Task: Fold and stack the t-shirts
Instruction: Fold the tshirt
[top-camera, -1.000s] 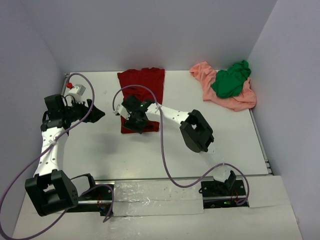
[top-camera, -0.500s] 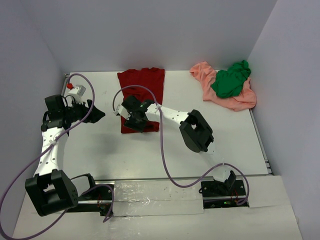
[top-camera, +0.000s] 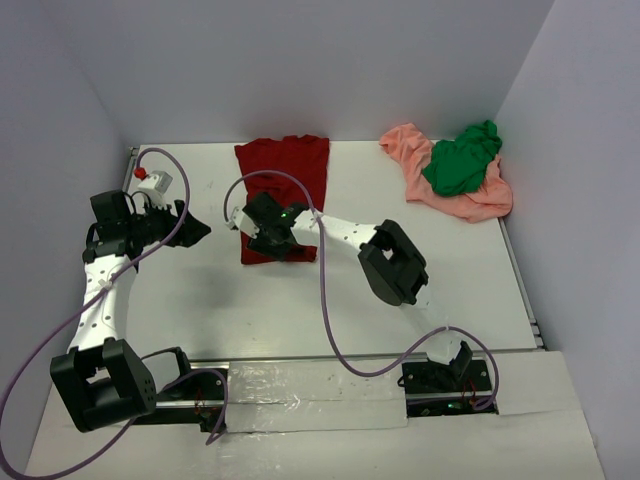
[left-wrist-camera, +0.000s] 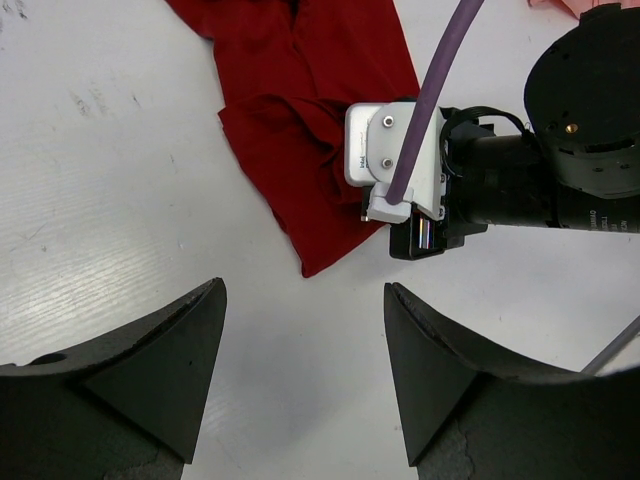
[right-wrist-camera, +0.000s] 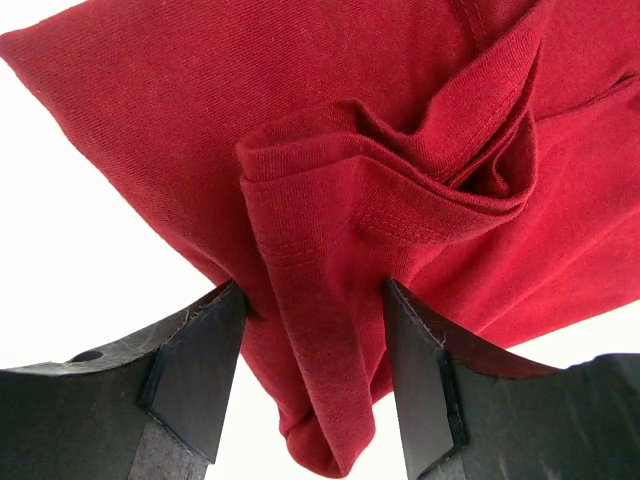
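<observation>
The dark red t-shirt (top-camera: 285, 165) lies at the back middle of the table, its near end bunched. My right gripper (top-camera: 270, 240) sits on that near end. In the right wrist view its jaws (right-wrist-camera: 315, 350) stand apart with a raised fold of the red shirt (right-wrist-camera: 400, 120) between them, cloth touching the left finger. My left gripper (top-camera: 195, 230) is open and empty over bare table, left of the shirt; in its wrist view (left-wrist-camera: 305, 370) the shirt's corner (left-wrist-camera: 300, 90) lies ahead. The green t-shirt (top-camera: 462, 160) lies crumpled on the salmon-pink one (top-camera: 475, 203) at the back right.
The small white box with a red piece at the back left is the left arm's wrist camera. Purple cables (top-camera: 325, 300) loop over the table from both arms. Walls close in the back and both sides. The right arm's wrist camera block (left-wrist-camera: 395, 160) is close in front of my left gripper.
My right gripper has moved a little toward the back, and the red shirt's near edge has drawn up with it. The left arm has not moved.
</observation>
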